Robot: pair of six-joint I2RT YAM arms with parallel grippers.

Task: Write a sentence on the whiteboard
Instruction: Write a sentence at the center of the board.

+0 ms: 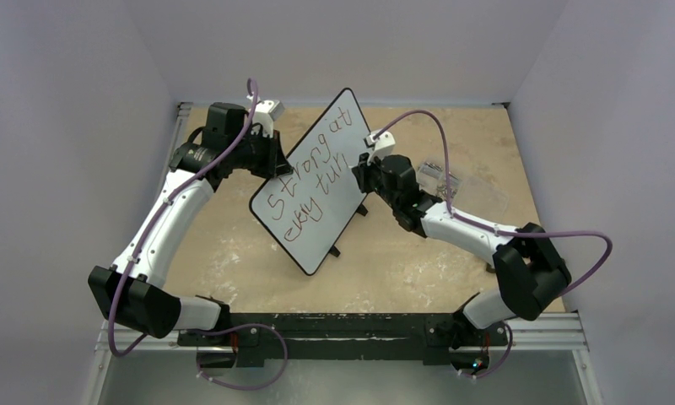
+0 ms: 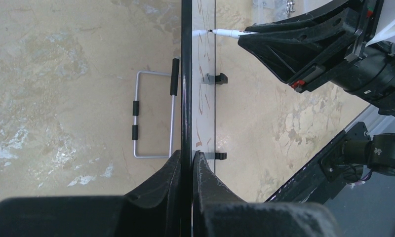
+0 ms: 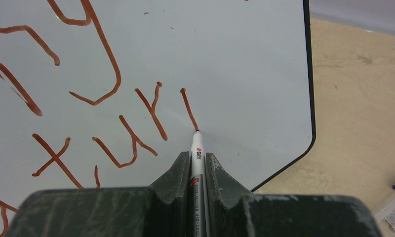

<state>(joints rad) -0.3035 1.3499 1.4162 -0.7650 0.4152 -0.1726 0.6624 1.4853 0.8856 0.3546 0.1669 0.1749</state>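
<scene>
The whiteboard [image 1: 317, 181] stands tilted on the table, its face toward the right arm. My left gripper [image 1: 271, 156] is shut on its black rim [image 2: 186, 98] at the board's upper left edge, seen edge-on in the left wrist view. The sentence [image 1: 309, 181] runs in reddish-brown letters in two slanted lines; its strokes [image 3: 136, 123] fill the left half of the right wrist view. My right gripper [image 3: 198, 155] is shut on a white marker pen [image 3: 197, 153], whose tip touches the board at the lower end of a fresh short stroke [image 3: 188, 108]. The pen [image 2: 230, 33] also shows in the left wrist view, meeting the board's face.
A small clear plastic box [image 1: 434, 177] lies on the table behind the right wrist. A metal wire stand [image 2: 153, 116] lies flat on the tabletop behind the board. Small black feet [image 2: 216, 78] jut out from the board's face side. Grey walls close in the table.
</scene>
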